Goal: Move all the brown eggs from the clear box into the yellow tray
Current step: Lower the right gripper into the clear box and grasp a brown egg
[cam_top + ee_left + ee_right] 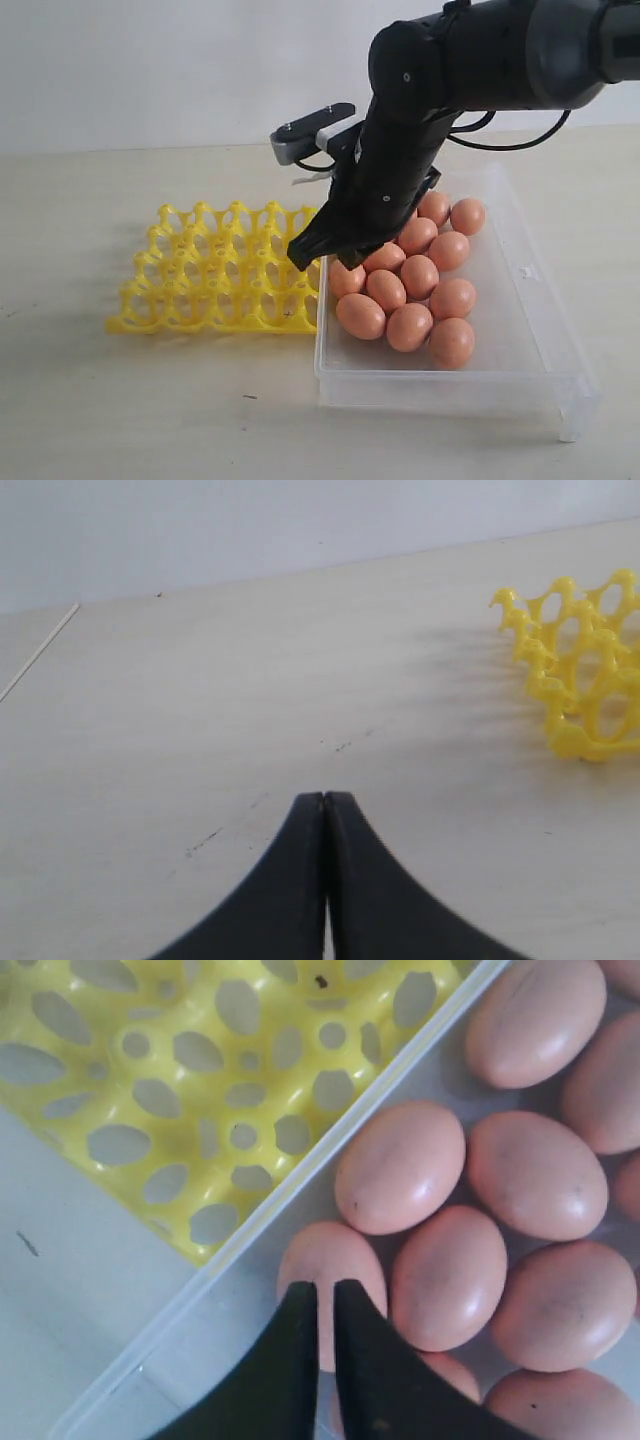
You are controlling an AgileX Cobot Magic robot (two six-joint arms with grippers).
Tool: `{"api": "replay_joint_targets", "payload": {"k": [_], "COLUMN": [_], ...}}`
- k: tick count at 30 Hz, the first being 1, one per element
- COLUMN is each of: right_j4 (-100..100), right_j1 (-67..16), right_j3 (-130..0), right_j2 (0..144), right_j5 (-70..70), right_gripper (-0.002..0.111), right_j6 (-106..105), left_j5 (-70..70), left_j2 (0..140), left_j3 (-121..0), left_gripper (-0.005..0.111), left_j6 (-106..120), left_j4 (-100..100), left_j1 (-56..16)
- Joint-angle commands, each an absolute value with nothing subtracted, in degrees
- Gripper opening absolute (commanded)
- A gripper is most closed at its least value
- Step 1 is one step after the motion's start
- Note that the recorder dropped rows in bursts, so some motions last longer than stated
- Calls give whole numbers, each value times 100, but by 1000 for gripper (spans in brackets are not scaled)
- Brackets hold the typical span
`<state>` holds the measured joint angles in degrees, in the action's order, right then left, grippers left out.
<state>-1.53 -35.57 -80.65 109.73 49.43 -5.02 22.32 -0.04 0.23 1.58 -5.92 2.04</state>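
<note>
step in hand, as judged: the first pick. no egg is seen in any visible cup of the yellow tray (200,290), which is set on the table (150,410) left of the clear box (450,388), just beside its left wall. all the brown eggs (410,327) are packed in the left and middle of the box; its right strip is bare.

the right gripper (320,1295) is placed low over the box's left side, tips just above one egg (330,1250) next to the left wall. its jaws are at a thin slit and nothing is held between them.

the left gripper (323,800) is seen over bare table left of the tray, jaws pressed together, empty.

next move, as judged: the right jaws need to be spread wider than the egg, brought down round its sides, closed softly, then the egg lifted and carried left to a tray cup. pressing near-closed tips onto the shell is to be avoided.
</note>
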Motion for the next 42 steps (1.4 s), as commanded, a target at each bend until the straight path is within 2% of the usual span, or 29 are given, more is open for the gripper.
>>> {"api": "replay_joint_targets", "payload": {"k": [1,3,29,32,35,37,42], "right_j4": [-166,-166,-142,-175,-189,-188,-208], "right_j1": [-3515,-3515,-3515,-3515,-3515,-3515,-3515], "right_j3": [-7798,-7709,-7696,-7696,-7696,-7696,-7696], "right_j2": [11009,11009,12125,12125,12110,12016,11551], "right_j5": [4701,4569,3989,3944,3966,3997,3971], "right_gripper": [39,51,56,49,24,2,0], "right_j6": [-651,-603,-600,-600,-600,-612,-626], "left_j5": [2179,2179,2179,2179,2179,2179,2179], "left_j2": [0,0,0,0,0,0,0], "left_j3": [0,0,0,0,0,0,0], "left_gripper": [0,0,0,0,0,0,0], "left_j6": [133,133,133,133,133,133,133], "left_j4": [-578,-578,-578,-578,-578,-578,-578], "left_j1": [170,170,170,170,170,170,170]}}
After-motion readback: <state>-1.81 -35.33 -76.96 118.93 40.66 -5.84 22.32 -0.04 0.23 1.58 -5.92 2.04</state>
